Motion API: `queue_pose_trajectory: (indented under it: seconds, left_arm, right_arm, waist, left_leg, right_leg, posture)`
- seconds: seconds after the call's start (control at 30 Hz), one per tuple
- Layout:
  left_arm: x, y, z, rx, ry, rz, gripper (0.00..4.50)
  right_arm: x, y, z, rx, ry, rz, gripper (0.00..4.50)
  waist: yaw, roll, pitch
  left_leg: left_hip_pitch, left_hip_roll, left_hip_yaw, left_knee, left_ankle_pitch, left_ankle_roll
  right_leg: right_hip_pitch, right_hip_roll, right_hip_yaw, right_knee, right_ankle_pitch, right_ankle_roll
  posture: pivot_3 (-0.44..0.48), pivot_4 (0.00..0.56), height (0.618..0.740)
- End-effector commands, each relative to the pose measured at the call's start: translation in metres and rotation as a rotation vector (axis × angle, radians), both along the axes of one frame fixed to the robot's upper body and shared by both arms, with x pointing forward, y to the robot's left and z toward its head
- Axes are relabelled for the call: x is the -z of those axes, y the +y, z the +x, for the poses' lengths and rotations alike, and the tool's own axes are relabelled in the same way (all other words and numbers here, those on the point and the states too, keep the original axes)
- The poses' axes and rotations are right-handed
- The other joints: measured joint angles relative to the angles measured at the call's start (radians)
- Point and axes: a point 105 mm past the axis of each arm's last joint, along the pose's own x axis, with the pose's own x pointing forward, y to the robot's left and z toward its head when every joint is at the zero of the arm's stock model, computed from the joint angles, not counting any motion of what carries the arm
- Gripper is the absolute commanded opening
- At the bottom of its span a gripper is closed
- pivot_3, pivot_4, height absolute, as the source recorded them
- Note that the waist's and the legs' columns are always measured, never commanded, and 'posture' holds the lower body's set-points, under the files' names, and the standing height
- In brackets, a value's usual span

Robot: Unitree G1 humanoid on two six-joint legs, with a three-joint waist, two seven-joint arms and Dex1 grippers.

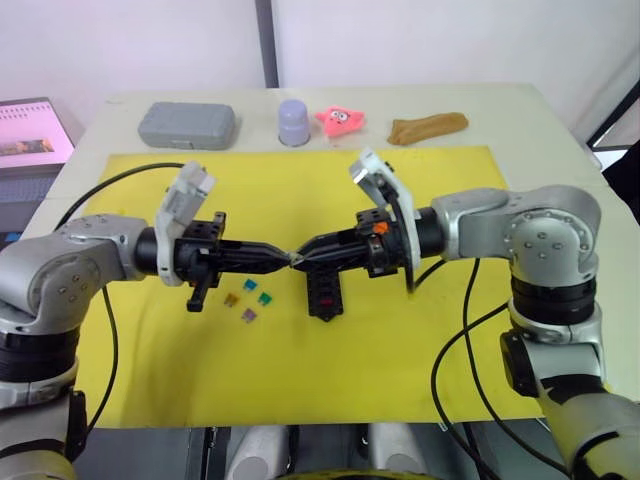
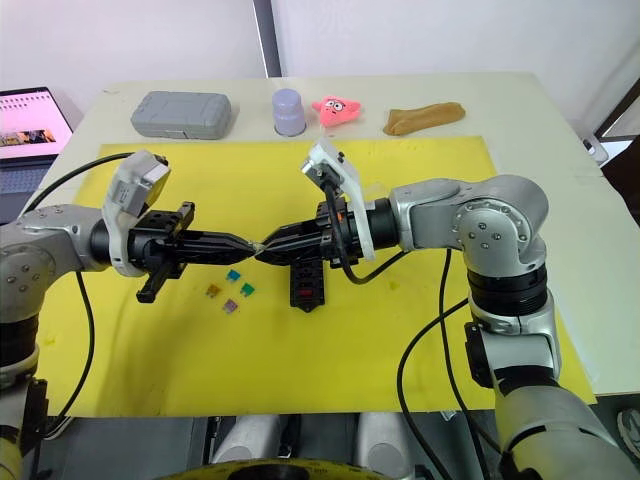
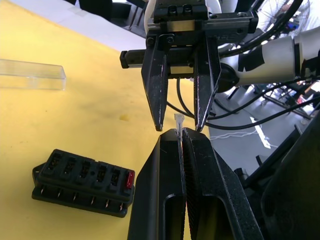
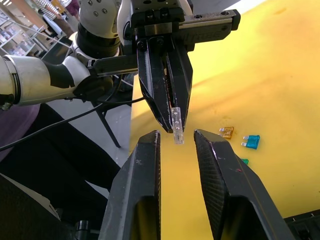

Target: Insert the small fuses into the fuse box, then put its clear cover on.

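Now the two hands meet tip to tip above the middle of the yellow mat [image 1: 400, 360], at frame centre in the head views. The left hand [image 1: 282, 258] has its fingers pressed together on a pale, clear-looking fuse [image 4: 176, 126], which sticks out past the fingertips. The right hand [image 1: 305, 255] faces it with fingers spread, one either side of that fuse; whether they touch it I cannot tell. Just below the meeting point, slightly right of centre, the fuse box [image 1: 325, 292] lies on the mat, and the left wrist view shows one red fuse [image 3: 129, 178] already seated in an end slot, the other slots dark. Left of the box, under the left hand, loose fuses rest on the mat: an orange one [image 1: 230, 299], a blue one, a green one [image 1: 251, 286] [image 1: 266, 298] and a purple one [image 1: 249, 315]. The clear cover [image 3: 31, 75] lies flat on the mat, apart from the box. Along the top of the frame, on the desk [image 1: 560, 150] beyond the mat, sit a grey case [image 1: 187, 125], a lilac cup [image 1: 294, 122], a pink toy [image 1: 340, 121] and a brown cloth [image 1: 427, 128].
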Motion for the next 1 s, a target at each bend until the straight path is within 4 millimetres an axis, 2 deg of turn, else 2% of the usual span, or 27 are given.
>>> queue_pose_trajectory:
  seconds: [0.03,0.07,0.2,0.5,0.6,0.63,0.7,0.73,0.77,0.83,1.0]
  left_arm:
    - [-0.005,-0.003,-0.005,0.025,-0.041,0.006,0.00]
    - [-0.005,-0.003,-0.005,0.024,-0.041,0.006,0.00]
    - [-0.005,-0.003,-0.004,0.021,-0.041,0.008,0.00]
    - [-0.001,-0.003,0.000,-0.008,-0.070,0.040,0.00]
    - [0.006,-0.003,0.006,-0.037,-0.119,0.101,0.94]
    - [0.010,-0.003,0.007,-0.043,-0.148,0.131,1.38]
    - [0.022,-0.003,0.009,-0.042,-0.222,0.202,2.48]
    - [0.030,-0.003,0.009,-0.036,-0.262,0.245,2.90]
    - [0.037,-0.002,0.009,-0.030,-0.295,0.280,3.56]
    - [0.050,-0.003,0.009,-0.022,-0.321,0.304,4.40]
    - [0.075,-0.011,0.012,-0.015,-0.396,0.331,4.40]
  right_arm:
    - [-0.010,0.004,-0.006,-0.036,-0.037,0.023,1.13]
    - [-0.010,0.005,-0.007,-0.038,-0.038,0.023,1.13]
    - [-0.011,0.006,-0.007,-0.043,-0.040,0.022,0.02]
    - [-0.010,0.006,-0.006,-0.039,-0.056,0.003,0.02]
    - [-0.009,0.004,-0.005,-0.032,-0.119,-0.038,0.00]
    - [-0.008,0.003,-0.004,-0.029,-0.155,-0.065,0.00]
    - [0.005,-0.004,0.000,-0.017,-0.272,-0.186,0.00]
    - [0.013,-0.008,0.002,-0.024,-0.331,-0.239,0.00]
    - [0.020,-0.011,0.003,-0.036,-0.375,-0.285,0.00]
    - [0.032,-0.016,0.006,-0.067,-0.453,-0.360,0.00]
    - [0.050,-0.020,0.014,-0.115,-0.545,-0.451,0.00]
  waist:
    - [0.000,0.000,0.000]
    - [0.000,0.000,0.000]
    - [0.000,0.000,0.000]
    - [0.000,0.000,0.000]
    - [0.000,0.000,0.000]
    - [0.001,0.000,0.000]
    - [0.002,0.000,0.000]
    - [0.001,0.000,0.000]
    - [0.002,0.000,0.000]
    - [0.002,0.000,0.000]
    - [0.004,0.000,0.000]
  left_leg:
    - [0.000,0.000,0.000,0.000,0.000,0.000]
    - [0.000,0.000,0.000,0.000,0.000,0.000]
    - [0.000,0.000,0.000,0.000,0.000,0.000]
    - [0.000,0.000,0.000,0.000,0.000,0.000]
    - [0.000,0.000,0.000,0.000,0.000,0.000]
    - [0.000,0.000,0.000,0.000,0.000,0.000]
    - [0.000,0.000,0.000,0.000,0.000,0.000]
    - [0.000,0.000,0.001,-0.001,0.000,0.000]
    - [0.000,0.000,0.001,-0.001,0.000,0.000]
    - [0.000,0.000,0.002,-0.002,0.000,0.000]
    - [0.000,0.000,0.002,-0.002,0.000,0.000]
  right_leg:
    - [0.000,0.000,0.000,0.000,0.000,0.000]
    - [0.000,0.000,0.000,0.000,0.000,0.000]
    - [0.000,0.000,0.000,0.000,0.000,0.000]
    - [0.000,0.000,0.000,0.000,0.000,0.000]
    - [0.000,0.000,0.000,0.000,0.000,0.000]
    - [0.000,0.000,0.000,0.000,0.000,0.000]
    - [0.000,0.000,0.000,0.000,0.000,0.000]
    - [-0.001,0.000,0.000,-0.001,0.000,0.000]
    - [0.000,0.000,0.000,-0.001,0.000,0.000]
    - [0.000,0.000,0.000,-0.002,0.000,0.000]
    - [0.000,0.000,0.000,-0.002,0.000,0.000]
  posture:
    - [0.000,0.150,0.740]
    - [0.000,0.150,0.740]
    - [0.000,0.150,0.740]
    - [0.000,0.150,0.740]
    - [0.000,0.150,0.740]
    - [0.000,0.150,0.740]
    - [0.000,0.150,0.740]
    - [0.000,0.150,0.740]
    - [0.000,0.150,0.740]
    - [0.000,0.150,0.740]
    - [0.000,0.150,0.740]
